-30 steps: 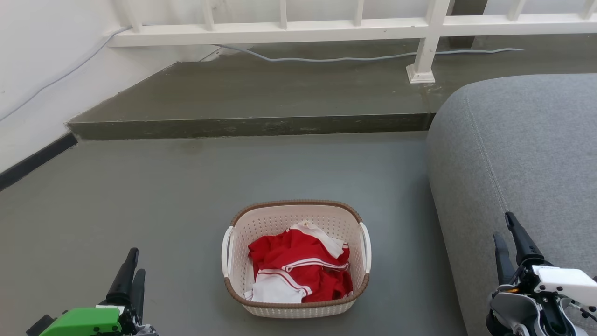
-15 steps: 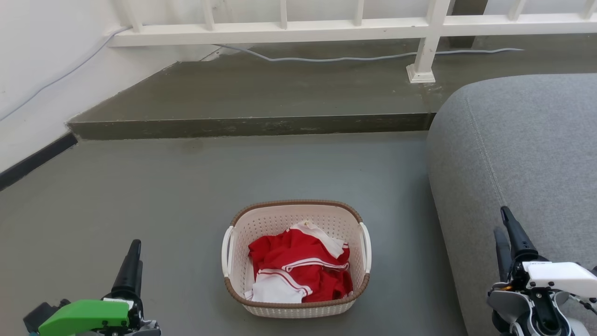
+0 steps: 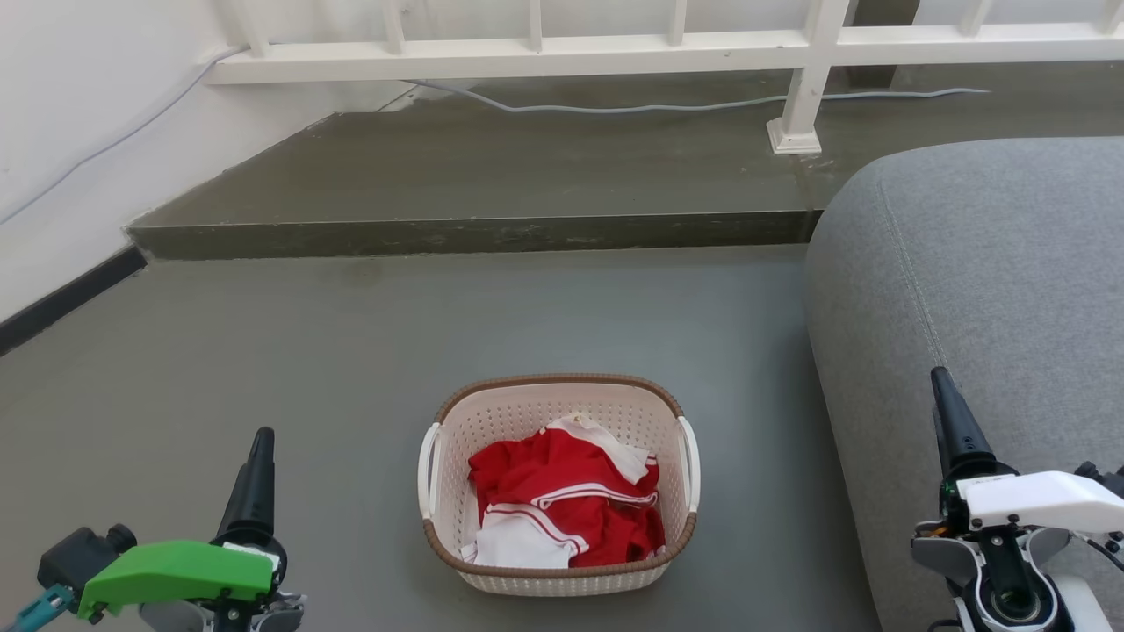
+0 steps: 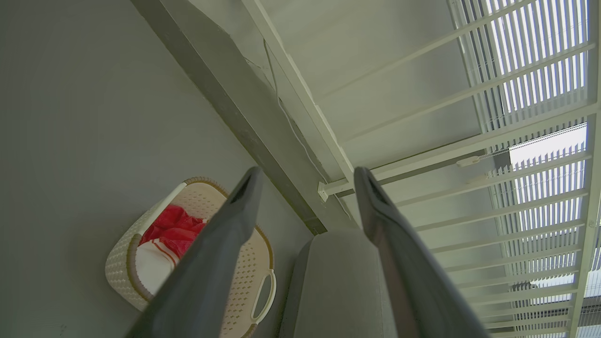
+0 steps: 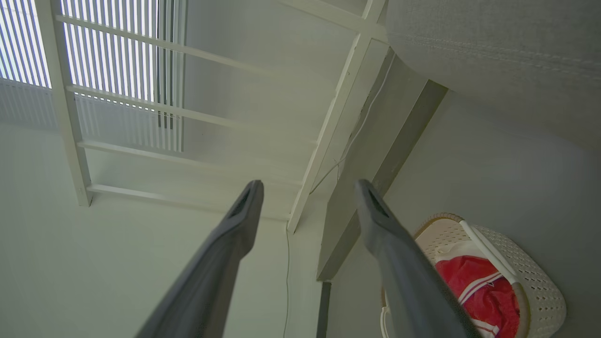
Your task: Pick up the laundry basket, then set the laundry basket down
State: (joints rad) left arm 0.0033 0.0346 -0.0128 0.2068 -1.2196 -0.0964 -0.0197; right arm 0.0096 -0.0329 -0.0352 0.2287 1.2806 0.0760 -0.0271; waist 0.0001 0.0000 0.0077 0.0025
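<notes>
The laundry basket point(image 3: 527, 411) stands on the grey floor at lower centre of the head view. It is cream-white and perforated, with a brown rim and white side handles, and red and white clothes point(image 3: 566, 509) lie inside. My left gripper point(image 3: 262, 436) hangs at the lower left, well apart from the basket. My right gripper point(image 3: 940, 377) is at the lower right, in front of the sofa. The left wrist view shows the left gripper point(image 4: 307, 173) open and empty, with the basket point(image 4: 119, 267) beyond its left finger. In the right wrist view the right gripper point(image 5: 308, 184) is open, with the basket point(image 5: 540, 286) at lower right.
A grey sofa point(image 3: 983, 290) takes up the right side, close to the basket's right handle. A raised step point(image 3: 474, 237) crosses behind the basket, with a white railing point(image 3: 544, 57) and a cable point(image 3: 615, 110) on it. A white wall point(image 3: 61, 132) bounds the left.
Both grippers have risen in the head view and turned, so each pair of fingers now lines up edge-on. The basket has not moved.
</notes>
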